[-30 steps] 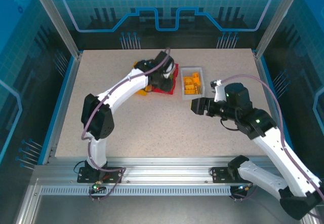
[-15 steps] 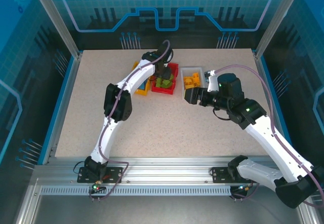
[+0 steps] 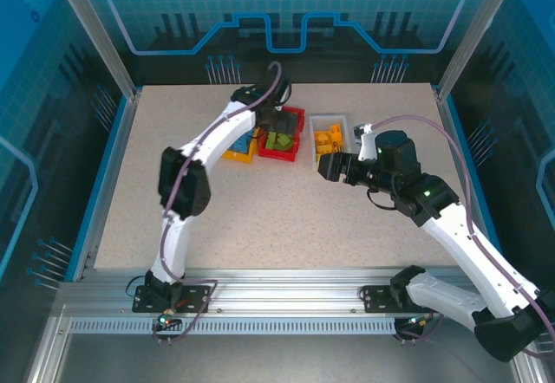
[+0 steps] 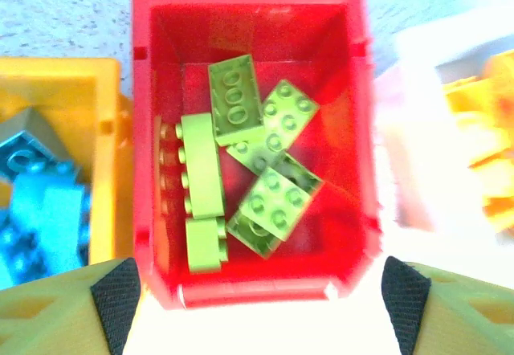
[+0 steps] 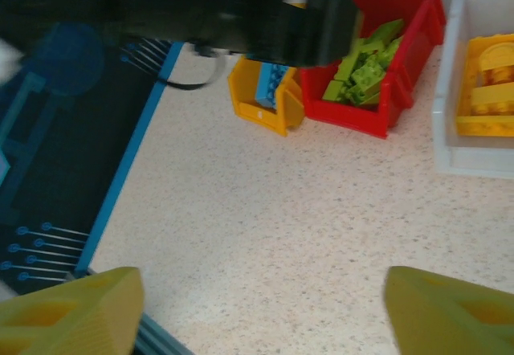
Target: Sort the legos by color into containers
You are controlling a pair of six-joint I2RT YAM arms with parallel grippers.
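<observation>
Lying beneath left gripper (image 4: 259,295): green legos (image 4: 241,170)

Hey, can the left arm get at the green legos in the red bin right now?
Probably yes. The left hand hangs open straight above the red bin. The green legos lie uncovered in its open top, and nothing sits between them.

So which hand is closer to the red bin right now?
Left. The left hand hangs directly above the red bin; the right hand is off to its right, just in front of the white bin.
</observation>
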